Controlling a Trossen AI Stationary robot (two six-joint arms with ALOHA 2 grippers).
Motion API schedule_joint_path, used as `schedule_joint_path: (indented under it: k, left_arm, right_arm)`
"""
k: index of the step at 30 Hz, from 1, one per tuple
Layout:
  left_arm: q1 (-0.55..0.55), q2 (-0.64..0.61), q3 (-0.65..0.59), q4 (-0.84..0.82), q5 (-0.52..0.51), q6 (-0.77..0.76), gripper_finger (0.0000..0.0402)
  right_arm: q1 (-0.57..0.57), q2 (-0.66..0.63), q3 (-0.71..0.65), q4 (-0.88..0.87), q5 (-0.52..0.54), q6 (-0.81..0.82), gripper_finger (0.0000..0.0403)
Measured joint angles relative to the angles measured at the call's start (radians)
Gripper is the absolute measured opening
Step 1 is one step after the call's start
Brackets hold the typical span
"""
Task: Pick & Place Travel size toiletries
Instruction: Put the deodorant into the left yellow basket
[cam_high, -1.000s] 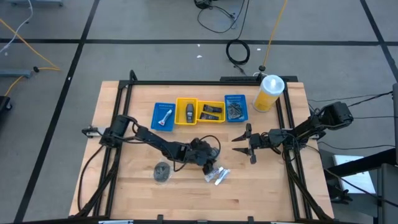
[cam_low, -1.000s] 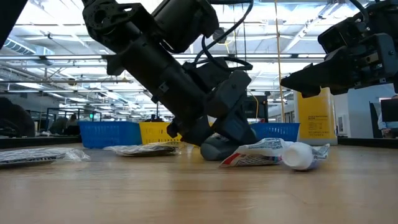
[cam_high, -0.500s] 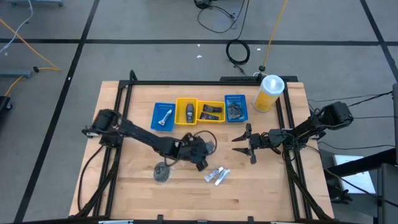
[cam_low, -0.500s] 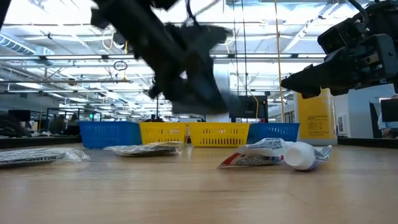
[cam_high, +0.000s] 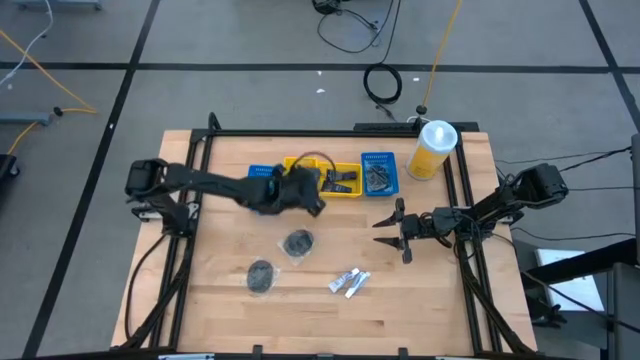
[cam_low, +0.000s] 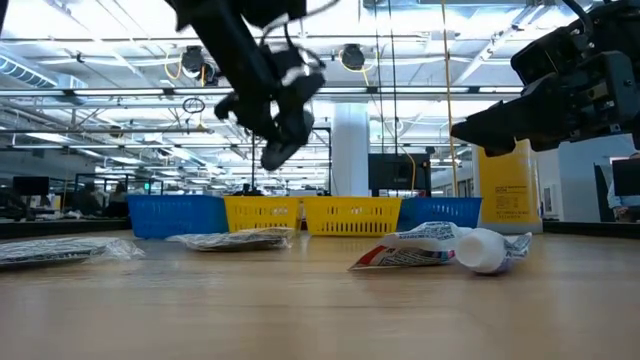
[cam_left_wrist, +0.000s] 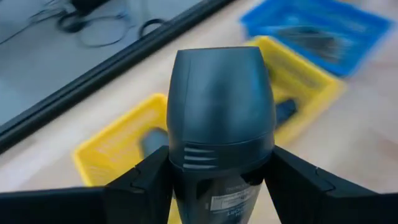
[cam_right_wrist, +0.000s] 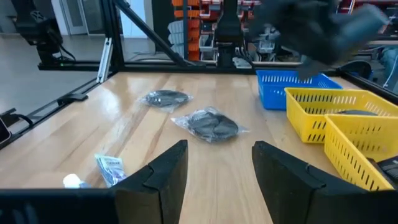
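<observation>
Nearest the front edge of the worktop (cam_high: 420, 310) we see two small tubes (cam_high: 349, 283) lying side by side, and just to their left a grey disc in clear wrap (cam_high: 261, 276). A second wrapped disc (cam_high: 297, 243) lies a little farther in, so we count two discs and two tubes loose on the wood.

Farther back, the left arm reaches from its base at the left edge across to the row of trays. Its left claw (cam_left_wrist: 219, 186) is clamped on a dark bottle (cam_left_wrist: 221, 118), a finger (cam_left_wrist: 140, 186) pressed against each side, and it hangs above the left yellow tray (cam_high: 300, 177) (in the low view it is clearly raised off the wood).

The right arm waits at the right side, stretched low and pointing leftward; its right claw (cam_high: 392, 228) is partly open and holds nothing.

At the back we count four trays in a row: a blue tray (cam_high: 262, 186) partly hidden under the left arm, the two yellow ones with the second yellow tray (cam_high: 341, 179) holding dark items, and another blue tray (cam_high: 378, 172) with dark contents we cannot make out. A tall yellow bottle (cam_high: 431, 150) with a white cap stands beyond them at the right.
</observation>
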Motion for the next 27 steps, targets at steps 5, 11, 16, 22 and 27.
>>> schedule_joint_path:
  k: [5,11,16,22,27]
  left_arm:
    - [0.11,0.016,-0.001,-0.025,0.002,-0.027,0.0206]
    - [0.173,0.017,-0.002,-0.088,0.036,-0.097,0.0234]
    - [0.18,0.017,-0.046,-0.059,0.056,-0.153,0.0231]
    - [0.174,0.017,-0.103,-0.029,0.073,-0.199,0.0215]
    - [0.174,0.017,-0.111,-0.028,0.088,-0.199,0.0217]
  right_arm:
    - [0.0,0.0,0.0,-0.011,0.0,0.0,0.0171]
    - [0.0,0.0,0.0,-0.012,-0.002,0.0,0.0171]
    - [0.0,0.0,0.0,-0.012,-0.003,0.0,0.0171]
    - [0.0,0.0,0.0,-0.01,-0.003,0.003,0.0171]
    - [0.0,0.0,0.0,-0.004,-0.003,0.003,0.0171]
